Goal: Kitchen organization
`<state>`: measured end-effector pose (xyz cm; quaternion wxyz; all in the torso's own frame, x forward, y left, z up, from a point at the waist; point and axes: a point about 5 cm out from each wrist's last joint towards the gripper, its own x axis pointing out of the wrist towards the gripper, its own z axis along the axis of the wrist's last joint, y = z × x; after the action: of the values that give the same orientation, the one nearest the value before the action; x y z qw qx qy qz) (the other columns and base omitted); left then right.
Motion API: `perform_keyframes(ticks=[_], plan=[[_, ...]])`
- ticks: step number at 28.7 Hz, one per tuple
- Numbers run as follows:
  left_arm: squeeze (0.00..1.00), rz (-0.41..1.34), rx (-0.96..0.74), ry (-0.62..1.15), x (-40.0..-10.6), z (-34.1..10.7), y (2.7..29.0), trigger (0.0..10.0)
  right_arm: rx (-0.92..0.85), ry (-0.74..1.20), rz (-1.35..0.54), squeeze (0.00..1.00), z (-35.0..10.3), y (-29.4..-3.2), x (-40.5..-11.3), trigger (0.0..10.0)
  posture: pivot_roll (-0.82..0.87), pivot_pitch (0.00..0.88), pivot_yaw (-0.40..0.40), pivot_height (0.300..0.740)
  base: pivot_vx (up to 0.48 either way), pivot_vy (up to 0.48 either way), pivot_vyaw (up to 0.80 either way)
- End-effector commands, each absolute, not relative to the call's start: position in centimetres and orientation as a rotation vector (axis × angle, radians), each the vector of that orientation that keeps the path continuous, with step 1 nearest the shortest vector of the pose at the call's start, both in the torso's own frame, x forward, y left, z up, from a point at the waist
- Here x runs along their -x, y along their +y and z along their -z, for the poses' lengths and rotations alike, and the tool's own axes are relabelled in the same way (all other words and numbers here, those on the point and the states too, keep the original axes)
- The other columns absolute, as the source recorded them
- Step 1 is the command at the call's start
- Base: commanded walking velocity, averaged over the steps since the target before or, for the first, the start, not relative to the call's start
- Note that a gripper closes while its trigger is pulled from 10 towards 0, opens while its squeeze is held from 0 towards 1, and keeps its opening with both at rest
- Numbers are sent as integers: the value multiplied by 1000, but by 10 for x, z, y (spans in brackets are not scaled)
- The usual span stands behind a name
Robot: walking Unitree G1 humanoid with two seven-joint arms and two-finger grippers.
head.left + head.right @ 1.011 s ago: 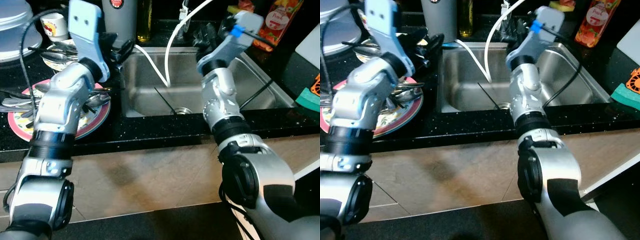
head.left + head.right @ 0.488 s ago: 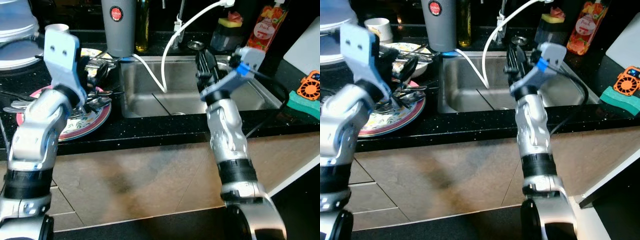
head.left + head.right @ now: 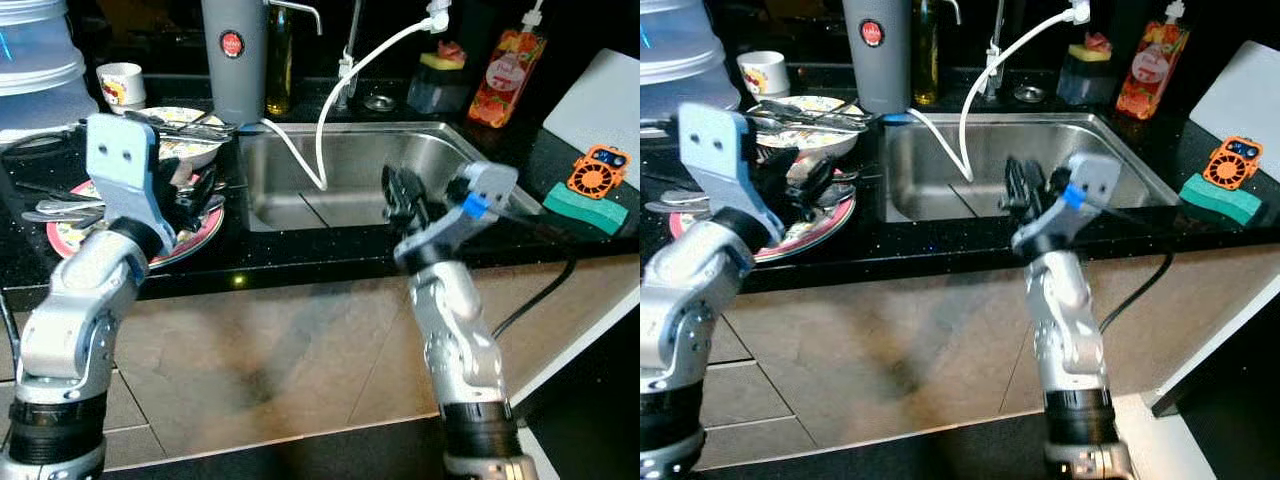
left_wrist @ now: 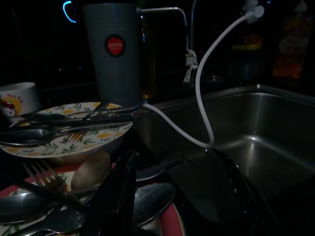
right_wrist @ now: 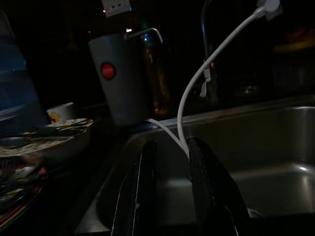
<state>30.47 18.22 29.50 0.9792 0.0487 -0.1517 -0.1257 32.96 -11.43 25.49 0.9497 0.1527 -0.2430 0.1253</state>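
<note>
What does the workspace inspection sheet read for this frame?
Surface: black speckled countertop around a stainless steel sink.
Job's things: red-rimmed patterned plate piled with metal spoons and forks; floral bowl with cutlery across it.
Clutter: grey cylindrical jug, white mug, orange bottle, green sponge.
Hands: left hand open over the plate; right hand open over the sink's front edge.
Cables: white hose hanging into the sink; black cable on the right arm.
Surroundings: tan cabinet fronts.
</note>
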Motion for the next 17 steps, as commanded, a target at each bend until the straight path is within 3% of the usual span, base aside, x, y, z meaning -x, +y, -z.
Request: perform_keyframes(ticks=[1,17], plan=[[0,277,-83,-275,-302,-288,175,10000,-315,-492,-251,0,-256,-113,-326,10000,38,107,-29,740,0,0,0],[0,246,-52,-120,-282,-241,169,10000,-353,-297,-244,0,-213,-107,-309,10000,48,123,-30,740,0,0,0]])
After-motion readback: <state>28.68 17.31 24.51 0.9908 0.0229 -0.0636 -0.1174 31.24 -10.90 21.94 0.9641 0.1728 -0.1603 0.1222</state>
